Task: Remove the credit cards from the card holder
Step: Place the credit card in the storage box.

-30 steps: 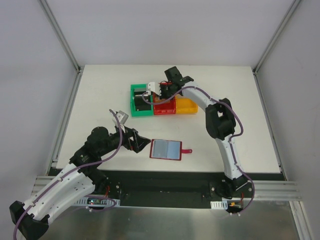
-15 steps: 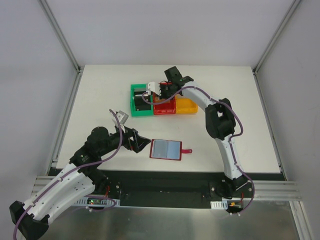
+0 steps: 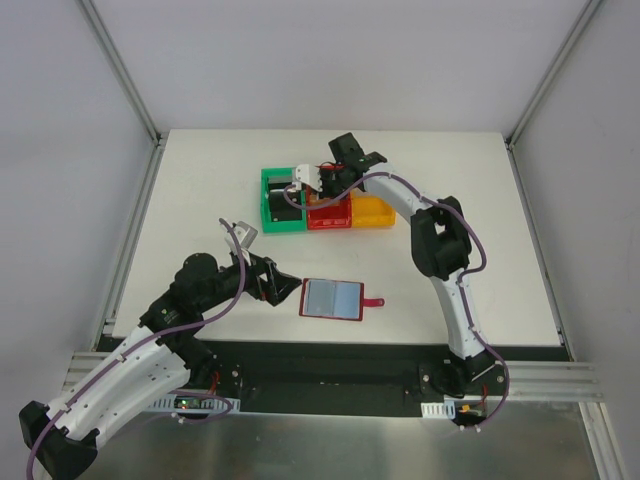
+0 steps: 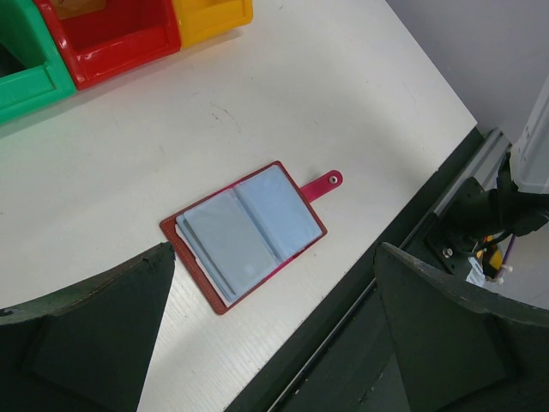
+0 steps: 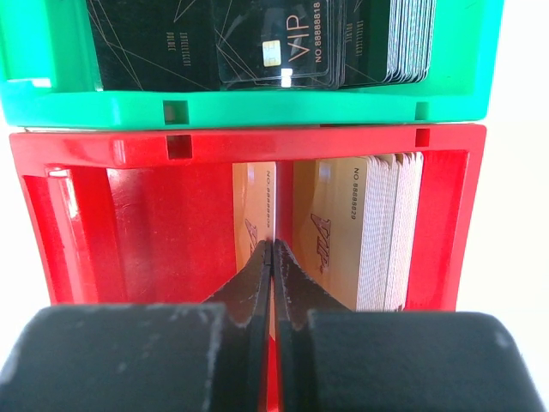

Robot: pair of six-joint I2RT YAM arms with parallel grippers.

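Nothing has moved in the last second, so the job is paused rather than advancing. On the left, my left gripper (image 3: 282, 284) hangs with its jaws spread wide and holding nothing, just left of the card holder (image 3: 331, 298). The holder lies open and flat near the tabletop's near edge, about midway along it, with its tab pointing right. Its grey-blue sleeves (image 4: 244, 232) face up, and I cannot tell whether any cards are left in them. Toward the middle of the tabletop sit the green bin (image 3: 268, 200), the red bin (image 3: 330, 222) and the yellow bin (image 3: 372, 212), side by side. My right gripper (image 5: 273, 249) is down in the red bin with its jaws pressed together beside the gold credit cards (image 5: 334, 232); I judge a card is still in its grip. The tabletop (image 3: 200, 180) is plain white, with pale grey walls around it.
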